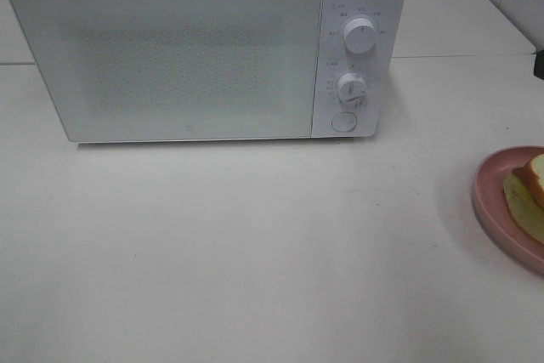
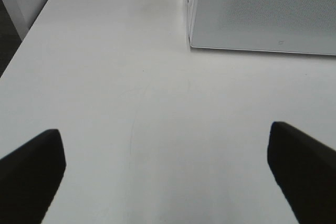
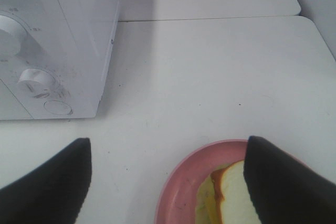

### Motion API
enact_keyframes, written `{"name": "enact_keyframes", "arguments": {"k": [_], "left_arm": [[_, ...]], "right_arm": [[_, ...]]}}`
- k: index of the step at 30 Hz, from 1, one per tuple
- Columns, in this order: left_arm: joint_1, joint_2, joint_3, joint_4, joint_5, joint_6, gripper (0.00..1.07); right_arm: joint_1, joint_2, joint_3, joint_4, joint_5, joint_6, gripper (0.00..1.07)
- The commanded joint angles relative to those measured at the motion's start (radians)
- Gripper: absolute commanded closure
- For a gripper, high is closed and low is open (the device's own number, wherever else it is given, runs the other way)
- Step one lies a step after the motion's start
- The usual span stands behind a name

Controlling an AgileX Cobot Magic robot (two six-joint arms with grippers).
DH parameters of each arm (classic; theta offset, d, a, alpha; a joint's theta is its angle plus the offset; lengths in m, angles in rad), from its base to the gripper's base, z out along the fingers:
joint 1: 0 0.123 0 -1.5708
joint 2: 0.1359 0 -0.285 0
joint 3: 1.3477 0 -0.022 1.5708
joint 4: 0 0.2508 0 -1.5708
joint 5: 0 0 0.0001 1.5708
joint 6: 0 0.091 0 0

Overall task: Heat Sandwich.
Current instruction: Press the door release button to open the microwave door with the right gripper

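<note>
The sandwich (image 1: 529, 191) lies on a round pink plate (image 1: 493, 201) at the right edge of the table, partly cut off by the frame. It also shows in the right wrist view (image 3: 226, 198) on the plate (image 3: 184, 187). A white microwave (image 1: 204, 48) with its door shut stands at the back. My right gripper (image 3: 168, 182) is open above the near side of the plate, holding nothing. My left gripper (image 2: 165, 171) is open over bare table, left of the microwave's front corner (image 2: 191, 43). Neither gripper shows in the exterior high view.
The microwave has two white knobs (image 1: 359, 36) and a round button (image 1: 343, 121) on its right panel. The white table (image 1: 255, 252) stretches in front of it. A seam between table tops (image 3: 210, 18) runs behind.
</note>
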Motion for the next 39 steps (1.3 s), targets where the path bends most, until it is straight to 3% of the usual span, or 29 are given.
{"name": "enact_keyframes", "arguments": {"k": [1, 8, 13, 18, 26, 39], "left_arm": [[-0.005, -0.026, 0.004, -0.002, -0.01, 0.0, 0.06], [-0.005, -0.026, 0.004, -0.002, -0.01, 0.0, 0.06], [-0.005, -0.026, 0.004, -0.002, -0.01, 0.0, 0.06], [-0.005, -0.026, 0.004, -0.002, -0.01, 0.0, 0.06], [-0.005, -0.026, 0.004, -0.002, -0.01, 0.0, 0.06], [-0.005, -0.026, 0.004, -0.002, -0.01, 0.0, 0.06]], "right_arm": [[0.003, 0.049, -0.005, -0.005, -0.053, 0.002, 0.31], [0.003, 0.144, 0.088, 0.015, -0.345, 0.001, 0.31], [0.064, 0.187, 0.133, 0.127, -0.523, -0.015, 0.31], [0.167, 0.275, 0.185, 0.206, -0.74, -0.171, 0.31], [0.385, 0.494, 0.216, 0.505, -1.087, -0.375, 0.31], [0.642, 0.705, 0.214, 0.765, -1.321, -0.371, 0.31]]}}
